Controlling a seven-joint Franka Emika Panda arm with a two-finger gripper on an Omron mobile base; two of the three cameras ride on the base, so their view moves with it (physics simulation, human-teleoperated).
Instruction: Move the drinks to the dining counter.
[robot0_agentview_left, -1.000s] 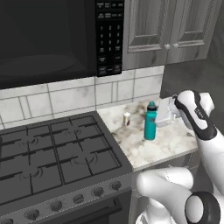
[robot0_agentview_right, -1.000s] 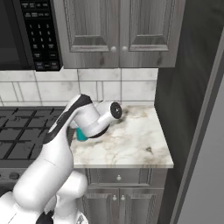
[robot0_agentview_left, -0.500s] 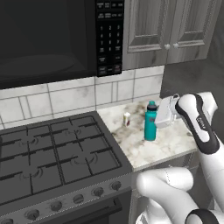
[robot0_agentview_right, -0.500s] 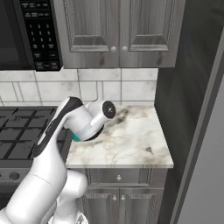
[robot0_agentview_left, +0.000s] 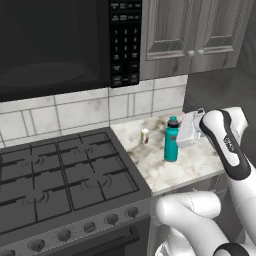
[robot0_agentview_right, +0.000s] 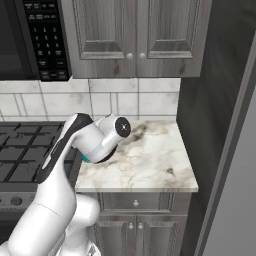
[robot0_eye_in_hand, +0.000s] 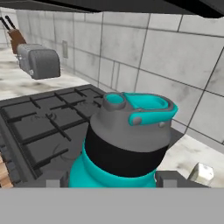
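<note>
**Teal bottle between the open fingers, not yet gripped**

Where the hand view looks along the claw, the teal water bottle (robot0_eye_in_hand: 124, 144) stands directly ahead and very close, its grey shoulder and teal cap rising between the two dark fingertips (robot0_eye_in_hand: 54, 179) at the bottom edge. The gripper (robot0_eye_in_hand: 111, 180) stands wide open, a finger on either side of the bottle's body; whether the pads touch it I cannot tell, and nothing shows it as held.

In the left base view the bottle (robot0_agentview_left: 171, 139) stands upright on the small marble worktop (robot0_agentview_left: 165, 167), just right of the gas stove (robot0_agentview_left: 60, 180). The white hand (robot0_agentview_left: 189, 129) sits just beside the bottle on its right, at the height of its upper half, pointing left toward it. The forearm comes down from the hand toward the lower right, wrist bent so the hand lies roughly level.

Farther back on the worktop, left of the bottle and apart from it, stands the small pale can (robot0_agentview_left: 145, 136), near the tiled wall (robot0_agentview_left: 75, 112). Beyond the stove in the hand view sits a grey toaster (robot0_eye_in_hand: 40, 61).
</note>
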